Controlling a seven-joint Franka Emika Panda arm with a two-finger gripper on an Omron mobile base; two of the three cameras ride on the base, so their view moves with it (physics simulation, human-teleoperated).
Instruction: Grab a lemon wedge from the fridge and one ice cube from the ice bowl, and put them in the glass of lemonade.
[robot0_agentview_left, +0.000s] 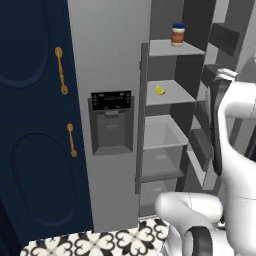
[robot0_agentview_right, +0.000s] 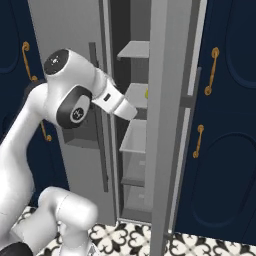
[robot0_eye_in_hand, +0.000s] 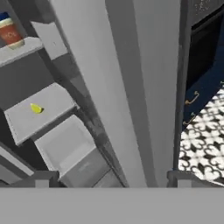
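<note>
The grey fridge (robot0_agentview_left: 110, 60) stands with its right door (robot0_agentview_right: 165, 125) swung open. On the second shelf lies the lemon wedge (robot0_agentview_left: 159, 90), tiny and bright yellow, also seen as the lemon wedge (robot0_eye_in_hand: 36, 108) at the left of the hand view and as a yellow sliver (robot0_agentview_right: 146, 93) past the door's edge. My gripper (robot0_eye_in_hand: 112, 178) is open, with its two fingertips (robot0_eye_in_hand: 41, 178) wide apart. The grey door edge (robot0_eye_in_hand: 122, 87) runs up between them, and the wedge is well off to their left. The ice bowl and the glass of lemonade are out of view.
A jar (robot0_agentview_left: 178, 35) with a blue lid stands on the top shelf. Clear drawers (robot0_agentview_left: 162, 145) fill the lower fridge. Navy cabinets (robot0_agentview_left: 35, 150) with gold handles flank the fridge on both sides. Patterned tile floor (robot0_agentview_left: 110, 242) lies below.
</note>
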